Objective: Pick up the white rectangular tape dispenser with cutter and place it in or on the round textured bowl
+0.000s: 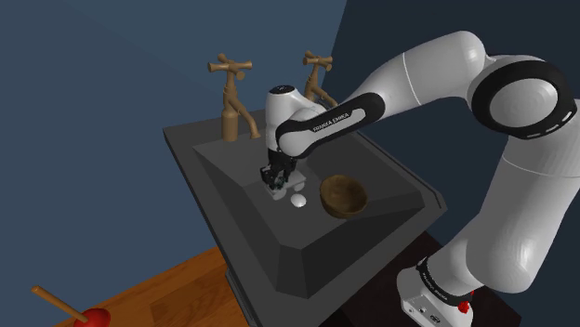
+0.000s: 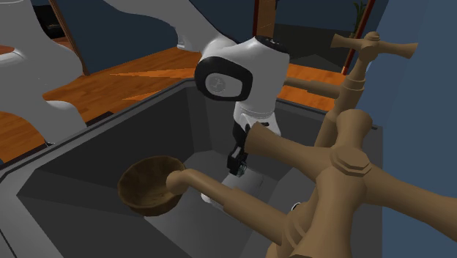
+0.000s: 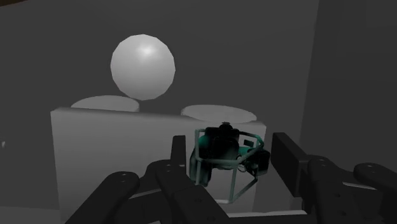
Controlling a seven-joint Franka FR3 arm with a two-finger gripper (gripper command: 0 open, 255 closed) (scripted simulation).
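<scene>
Wrist view: the claw (image 3: 233, 149) stands wide open, holding nothing; a small dark object in a teal wire frame (image 3: 219, 153) sits between its fingers (image 3: 287, 159), and whether a pad touches it is hard to tell.
Shoulder view: the white tape dispenser (image 1: 279, 192) rests on the floor of the sink (image 1: 279, 251) directly under the claw, near the brown bowl (image 1: 343, 196).
Handling: likely light, rigid and smooth-sided, so apt to slip unless squeezed squarely.
Hold: across the block's two long flat faces, clear of the two rounded lobes along one edge.
Around: a white ball (image 1: 298, 200) lies between tape dispenser and bowl; two brown taps (image 1: 230, 93) stand on the sink's rim; a red plunger (image 1: 91, 319) lies on the wooden floor (image 1: 167, 288).
In the way: the framed object, then the ball.
</scene>
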